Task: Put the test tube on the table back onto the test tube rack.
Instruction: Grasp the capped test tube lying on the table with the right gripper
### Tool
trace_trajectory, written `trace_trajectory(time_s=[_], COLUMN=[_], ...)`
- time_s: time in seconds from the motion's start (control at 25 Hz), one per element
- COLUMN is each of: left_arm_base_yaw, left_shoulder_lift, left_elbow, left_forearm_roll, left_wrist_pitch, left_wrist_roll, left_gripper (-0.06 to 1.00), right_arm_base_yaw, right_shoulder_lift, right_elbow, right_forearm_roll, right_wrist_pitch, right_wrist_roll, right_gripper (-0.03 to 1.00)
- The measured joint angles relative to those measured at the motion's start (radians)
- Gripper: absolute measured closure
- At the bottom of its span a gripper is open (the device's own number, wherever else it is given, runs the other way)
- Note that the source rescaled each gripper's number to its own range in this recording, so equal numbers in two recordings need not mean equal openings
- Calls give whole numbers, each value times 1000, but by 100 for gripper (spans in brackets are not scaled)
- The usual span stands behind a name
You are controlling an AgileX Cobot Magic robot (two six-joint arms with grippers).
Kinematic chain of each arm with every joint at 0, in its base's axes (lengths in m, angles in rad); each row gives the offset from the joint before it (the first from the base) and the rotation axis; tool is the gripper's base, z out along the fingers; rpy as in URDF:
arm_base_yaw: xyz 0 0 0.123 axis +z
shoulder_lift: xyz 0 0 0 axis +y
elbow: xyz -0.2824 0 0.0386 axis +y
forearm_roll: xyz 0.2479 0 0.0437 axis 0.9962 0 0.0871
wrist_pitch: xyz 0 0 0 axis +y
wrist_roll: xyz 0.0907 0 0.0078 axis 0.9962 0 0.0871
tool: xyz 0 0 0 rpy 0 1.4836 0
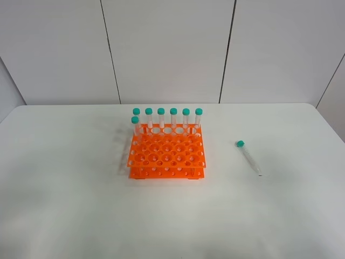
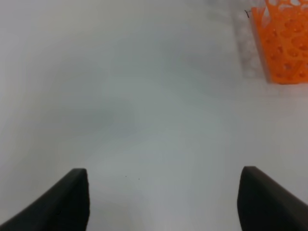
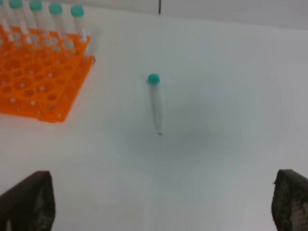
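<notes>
A clear test tube (image 1: 249, 157) with a teal cap lies flat on the white table (image 1: 70, 205), to the right of the orange test tube rack (image 1: 166, 153). The rack holds several upright teal-capped tubes (image 1: 167, 118) along its back row and left side. No arm shows in the exterior high view. In the right wrist view the lying tube (image 3: 156, 104) is ahead of my open right gripper (image 3: 163, 202), apart from it, with the rack (image 3: 38, 79) beside it. My left gripper (image 2: 163, 199) is open and empty over bare table, with a rack corner (image 2: 285, 43) far ahead.
Grey wall panels (image 1: 167, 48) stand behind the table's back edge. The table's right back corner (image 1: 318, 110) is well away from the lying tube.
</notes>
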Motion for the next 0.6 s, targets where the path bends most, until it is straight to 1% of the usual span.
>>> trace_trajectory(time_s=[0.44, 0.6], left_arm_base_yaw=[0, 0], left_shoulder_lift=[0, 0], left_elbow=[0, 0], left_forearm_roll=[0, 0], left_wrist_pitch=[0, 0], left_wrist_roll=[0, 0], left_gripper=[-6, -6], right_arm_base_yaw=[0, 0], right_shoulder_lift=[805, 1093], right_elbow=[-315, -438], right_forearm_roll=[0, 0], right_wrist_pitch=[-7, 6], right_wrist_roll=[0, -13], right_gripper=[-3, -3])
